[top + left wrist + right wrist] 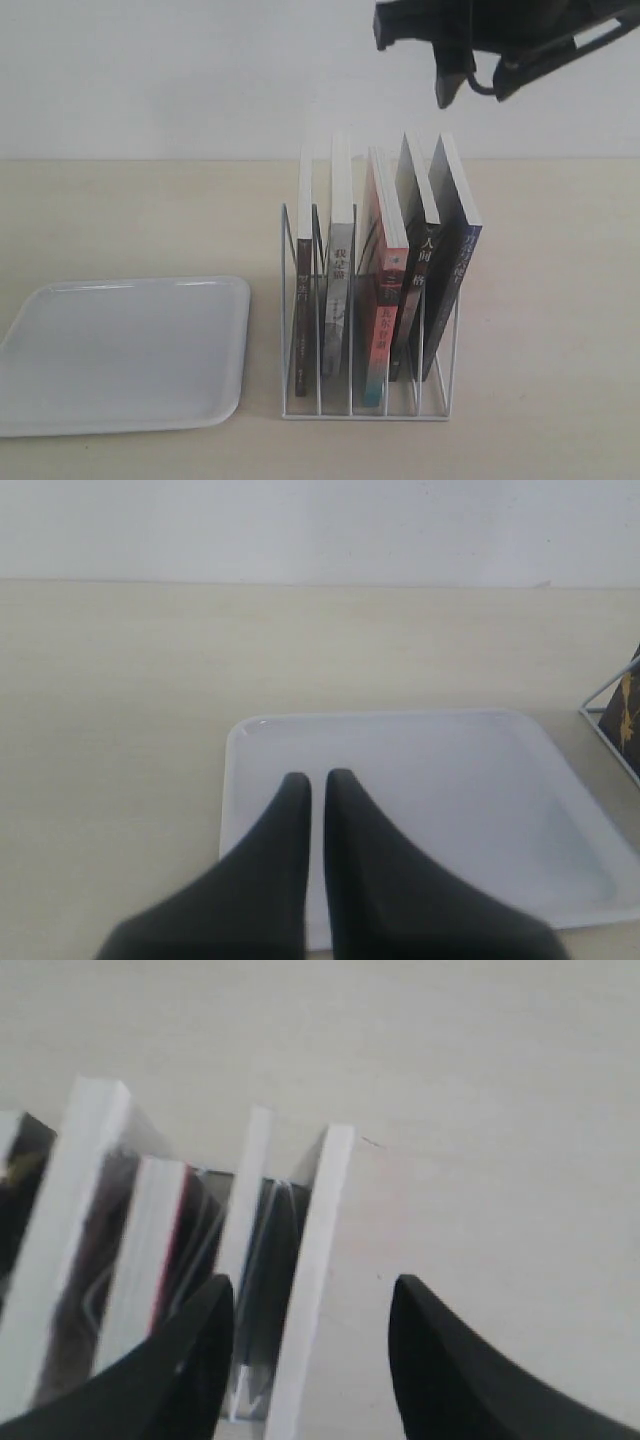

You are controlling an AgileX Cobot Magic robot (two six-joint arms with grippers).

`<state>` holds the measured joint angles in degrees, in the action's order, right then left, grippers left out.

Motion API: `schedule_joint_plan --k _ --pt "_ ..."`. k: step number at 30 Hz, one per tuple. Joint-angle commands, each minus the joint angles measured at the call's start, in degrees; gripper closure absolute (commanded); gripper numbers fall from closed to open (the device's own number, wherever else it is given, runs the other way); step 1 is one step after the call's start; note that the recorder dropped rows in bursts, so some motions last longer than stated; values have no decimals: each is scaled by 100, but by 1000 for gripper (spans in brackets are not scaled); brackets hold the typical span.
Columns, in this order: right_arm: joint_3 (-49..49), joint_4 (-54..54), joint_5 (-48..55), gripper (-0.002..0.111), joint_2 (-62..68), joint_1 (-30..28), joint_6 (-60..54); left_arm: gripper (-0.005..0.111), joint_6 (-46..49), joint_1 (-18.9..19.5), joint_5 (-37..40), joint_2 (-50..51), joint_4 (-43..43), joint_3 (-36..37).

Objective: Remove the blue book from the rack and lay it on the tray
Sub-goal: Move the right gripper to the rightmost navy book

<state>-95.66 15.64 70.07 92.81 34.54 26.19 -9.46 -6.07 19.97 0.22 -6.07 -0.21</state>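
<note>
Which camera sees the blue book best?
The exterior view: the blue book stands at the rack's right end, spine and pages showing. The right wrist view shows only its white page edge. The left wrist view misses it.

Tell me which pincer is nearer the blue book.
Right. The right pincer hangs open above the blue book at the rack's right end; the left pincer is by the tray, beyond the rack's left side.
</note>
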Motion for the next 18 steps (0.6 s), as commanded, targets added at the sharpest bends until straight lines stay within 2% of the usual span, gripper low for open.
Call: schedule_joint_plan --k 1,8,13,18 --pt "304 -79 -11 61 -13 -81 -18 102 12 13 -24 -22 1 21" --pt "304 -231 -11 61 -13 -81 26 102 12 13 -24 -22 1 21" --pt "987 -166 -272 61 -13 -81 92 102 12 13 -24 -22 1 21" --pt "1169 -245 -538 61 -13 -81 92 102 12 13 -24 -22 1 21"
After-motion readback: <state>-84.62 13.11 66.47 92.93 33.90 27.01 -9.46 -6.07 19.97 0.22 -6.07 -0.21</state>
